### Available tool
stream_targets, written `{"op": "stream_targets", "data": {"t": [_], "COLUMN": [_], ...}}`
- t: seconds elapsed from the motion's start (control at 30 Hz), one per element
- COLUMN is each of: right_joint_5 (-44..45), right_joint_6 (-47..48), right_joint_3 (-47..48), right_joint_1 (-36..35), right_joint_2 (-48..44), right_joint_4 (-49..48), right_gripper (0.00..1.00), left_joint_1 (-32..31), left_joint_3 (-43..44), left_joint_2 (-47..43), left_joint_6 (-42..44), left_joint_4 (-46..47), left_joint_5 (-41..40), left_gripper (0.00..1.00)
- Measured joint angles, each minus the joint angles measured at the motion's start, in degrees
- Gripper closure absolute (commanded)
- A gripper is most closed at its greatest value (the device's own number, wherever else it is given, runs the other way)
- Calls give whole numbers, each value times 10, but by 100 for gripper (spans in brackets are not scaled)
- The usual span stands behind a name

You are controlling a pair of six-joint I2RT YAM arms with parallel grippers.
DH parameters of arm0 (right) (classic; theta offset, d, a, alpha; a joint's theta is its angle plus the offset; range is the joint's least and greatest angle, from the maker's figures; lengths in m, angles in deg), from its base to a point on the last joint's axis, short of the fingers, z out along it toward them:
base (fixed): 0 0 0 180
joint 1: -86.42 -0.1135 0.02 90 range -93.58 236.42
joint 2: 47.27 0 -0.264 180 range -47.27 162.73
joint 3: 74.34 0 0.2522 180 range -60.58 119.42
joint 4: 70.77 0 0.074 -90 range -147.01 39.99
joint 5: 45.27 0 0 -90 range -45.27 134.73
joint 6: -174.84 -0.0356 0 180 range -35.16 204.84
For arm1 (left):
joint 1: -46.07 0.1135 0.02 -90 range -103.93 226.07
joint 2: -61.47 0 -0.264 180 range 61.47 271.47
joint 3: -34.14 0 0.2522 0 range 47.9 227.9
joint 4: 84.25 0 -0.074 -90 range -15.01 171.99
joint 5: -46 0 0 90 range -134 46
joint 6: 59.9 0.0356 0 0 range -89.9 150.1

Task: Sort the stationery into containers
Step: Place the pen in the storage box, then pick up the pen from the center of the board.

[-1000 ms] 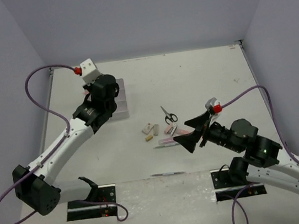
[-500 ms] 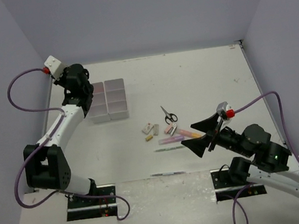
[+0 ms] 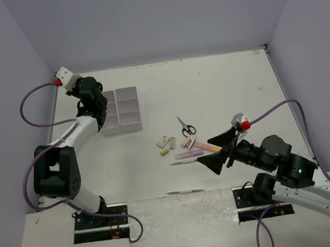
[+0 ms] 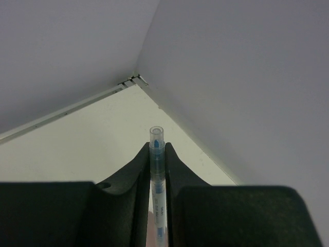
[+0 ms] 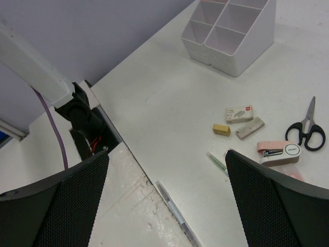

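The left gripper (image 4: 157, 157) was pinched narrowly on the blue pen (image 4: 156, 135), which lay lengthwise between the fingers with its cap projecting beyond the tips. This grip probably served to carry the pen end-first to the white tray (image 3: 132, 127), just beside that arm. The wrist view faced the wall corner, so the pen was not yet aimed at a compartment. The right gripper (image 3: 216, 149) was spread fully and held nothing. It hovered above the loose items near the scissors (image 3: 185, 127), apparently positioned for the next pick.
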Motion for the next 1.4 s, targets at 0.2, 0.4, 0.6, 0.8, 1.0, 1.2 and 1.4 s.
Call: {"op": "stream_targets", "data": {"t": [0.2, 0.4, 0.6, 0.8, 1.0, 1.2, 1.4], "right_joint_5": [0, 0, 2, 20, 16, 24, 41], "right_joint_6": [4, 5, 12, 27, 89, 158, 185], "right_joint_3": [0, 0, 8, 38, 138, 196, 219], "right_joint_1": [0, 0, 0, 0, 0, 0, -11], "right_joint_2": [1, 11, 54, 167, 358, 479, 581], "right_joint_4": [0, 2, 2, 7, 60, 130, 173], "right_gripper": [1, 1, 1, 3, 38, 54, 58], "left_joint_1": [0, 0, 0, 0, -1, -1, -1], "left_joint_3": [0, -16, -49, -11, 1, -73, -127], "left_joint_2": [49, 44, -39, -176, -335, -468, -524], "left_joint_6": [-13, -65, -119, -195, -177, -102, -44], "left_joint_4": [6, -22, -95, -260, -409, -539, -589], "left_joint_5": [15, 32, 53, 99, 279, 386, 428], "left_gripper": [89, 14, 1, 0, 0, 0, 0]}}
